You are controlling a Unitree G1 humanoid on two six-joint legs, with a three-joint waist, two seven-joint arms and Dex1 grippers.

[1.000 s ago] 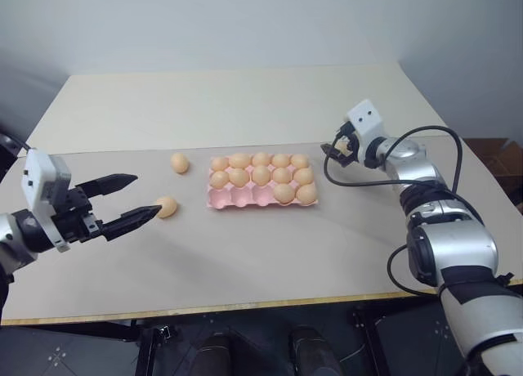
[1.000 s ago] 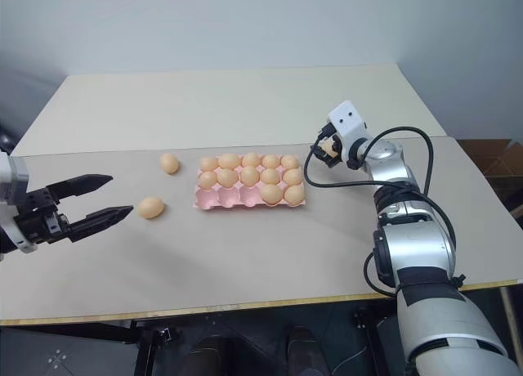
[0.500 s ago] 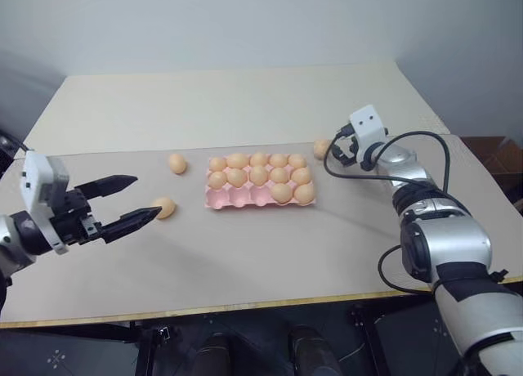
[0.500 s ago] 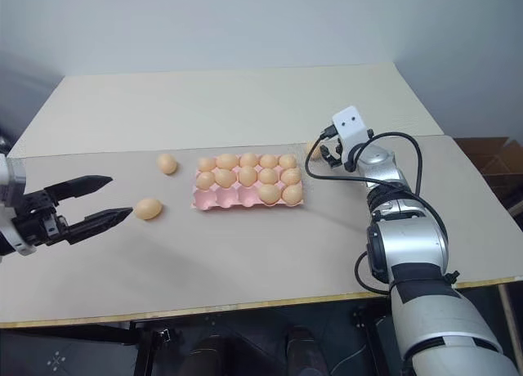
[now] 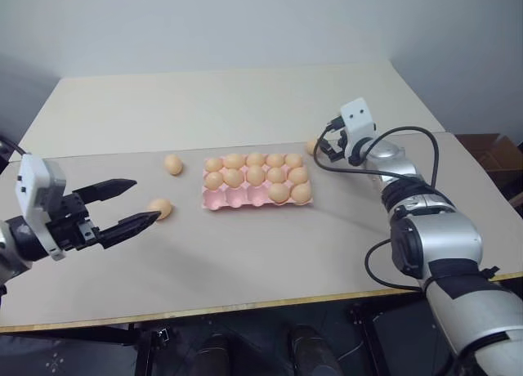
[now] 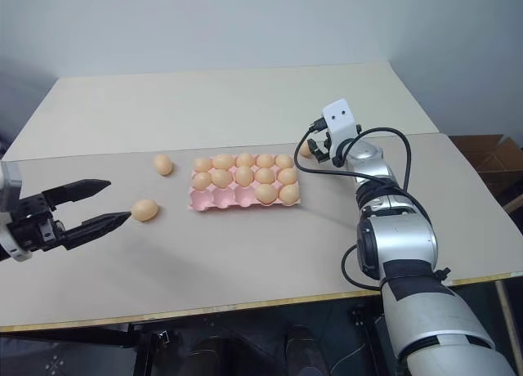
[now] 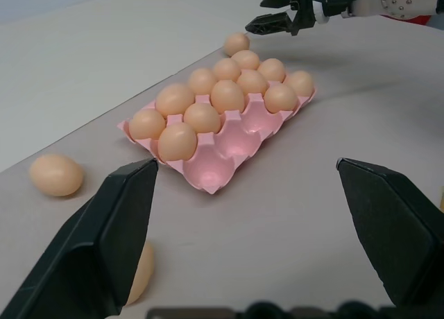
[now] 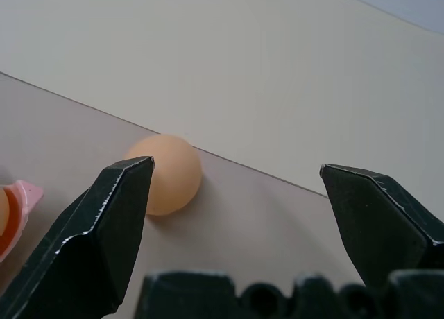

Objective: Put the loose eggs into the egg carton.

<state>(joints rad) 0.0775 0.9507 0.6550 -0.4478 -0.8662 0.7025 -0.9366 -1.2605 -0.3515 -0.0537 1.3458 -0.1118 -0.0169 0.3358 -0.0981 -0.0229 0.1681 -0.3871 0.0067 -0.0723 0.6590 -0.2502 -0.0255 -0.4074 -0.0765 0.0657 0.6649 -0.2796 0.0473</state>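
Observation:
The pink egg carton (image 5: 237,199) lies mid-table holding several eggs, with three bare cups at the left of its near row. One loose egg (image 5: 172,164) rests left of the carton. Another loose egg (image 5: 160,208) sits just off the tips of my left gripper (image 5: 145,199), which is open and empty. A third loose egg (image 5: 312,146) lies by the carton's far right corner. My right gripper (image 5: 323,147) stands open right beside that egg (image 8: 170,173), which sits ahead of the left finger (image 8: 104,222), not between the fingers.
The near table's front edge (image 5: 245,306) runs below the arms. A second tabletop (image 5: 221,98) adjoins behind, with a seam between them. A cardboard box (image 5: 490,151) stands on the floor at the right. Bare tabletop lies in front of the carton.
The egg seen between my right gripper's fingers a second ago now lies on the table nearer the carton's far right corner, with the open gripper beside it. My left gripper kept still.

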